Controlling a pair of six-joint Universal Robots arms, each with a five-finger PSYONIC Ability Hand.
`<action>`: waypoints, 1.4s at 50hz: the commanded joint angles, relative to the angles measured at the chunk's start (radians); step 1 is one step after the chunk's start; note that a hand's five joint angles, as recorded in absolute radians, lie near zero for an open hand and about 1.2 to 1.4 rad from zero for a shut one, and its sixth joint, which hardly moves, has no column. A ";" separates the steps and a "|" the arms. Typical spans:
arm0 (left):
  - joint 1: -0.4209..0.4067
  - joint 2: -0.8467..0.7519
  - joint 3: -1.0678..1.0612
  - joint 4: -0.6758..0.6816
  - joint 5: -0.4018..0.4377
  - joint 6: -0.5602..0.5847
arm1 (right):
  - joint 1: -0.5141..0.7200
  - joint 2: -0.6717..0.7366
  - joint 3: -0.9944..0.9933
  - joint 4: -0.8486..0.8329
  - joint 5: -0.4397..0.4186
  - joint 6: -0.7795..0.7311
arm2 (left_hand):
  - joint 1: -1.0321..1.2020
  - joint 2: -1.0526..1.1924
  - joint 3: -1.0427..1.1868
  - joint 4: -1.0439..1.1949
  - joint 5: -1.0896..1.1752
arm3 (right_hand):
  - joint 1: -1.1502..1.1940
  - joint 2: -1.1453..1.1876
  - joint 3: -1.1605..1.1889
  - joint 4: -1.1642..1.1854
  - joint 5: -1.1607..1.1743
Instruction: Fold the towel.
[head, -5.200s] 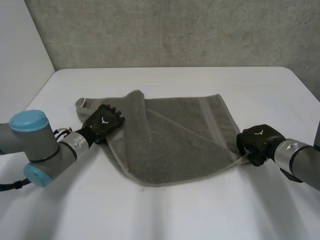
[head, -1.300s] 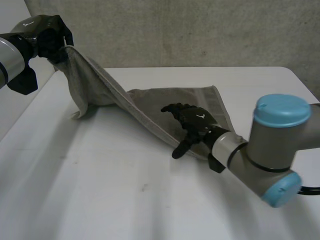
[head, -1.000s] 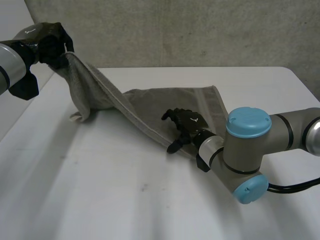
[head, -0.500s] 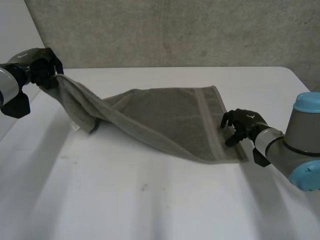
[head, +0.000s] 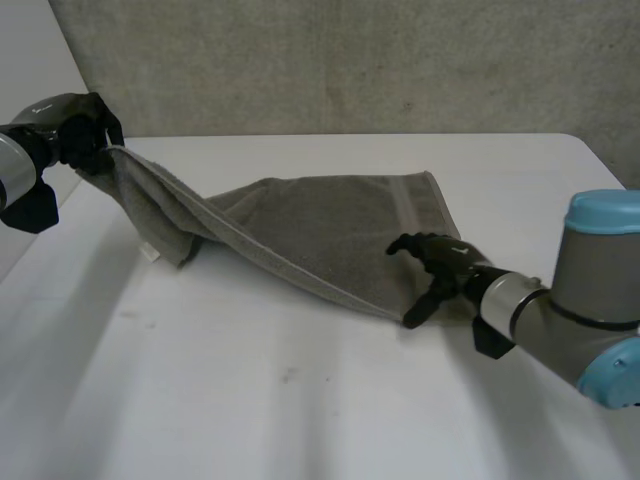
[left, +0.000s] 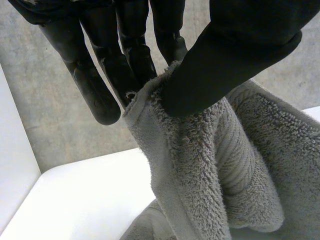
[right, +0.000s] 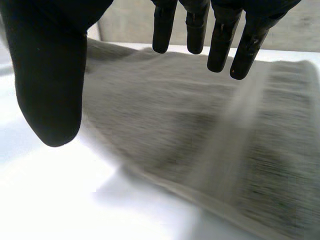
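A grey towel (head: 320, 225) lies partly on the white table (head: 300, 400), its left end lifted off the surface. My left hand (head: 75, 125) holds that raised corner up at the far left, thumb and fingers pinching the towel (left: 200, 165) as the left wrist view shows. My right hand (head: 440, 265) hovers over the towel's near right edge with fingers and thumb spread. In the right wrist view the fingers (right: 220, 35) are straight above the towel (right: 210, 145) and hold nothing.
A grey concrete wall (head: 350, 60) backs the table. The table's left edge runs under my left arm (head: 20, 175). My right arm's elbow (head: 600, 300) stands at the near right. Bare table surface lies in front of the towel.
My right hand has swept left along the towel's near edge and its fingers have spread wider. My left hand has kept its pinch, holding the corner at about the same height.
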 joint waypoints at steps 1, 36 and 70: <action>-0.001 -0.007 0.006 0.003 0.000 0.000 | 0.113 0.090 -0.046 -0.079 -0.004 0.046 | 0.224 0.180 0.181 0.179 0.191 | 0.069 0.101 0.105 0.102 0.102; 0.033 -0.059 0.029 0.002 -0.008 -0.013 | -0.094 0.110 -0.065 -0.074 0.108 -0.115 | 0.224 0.180 0.181 0.179 0.191 | 0.574 0.606 0.610 0.607 0.607; 0.030 0.028 -0.250 -0.017 0.004 0.163 | -0.250 -0.140 -0.107 0.200 -0.091 -0.424 | 0.224 0.180 0.181 0.179 0.191 | 1.092 1.125 1.128 1.126 1.126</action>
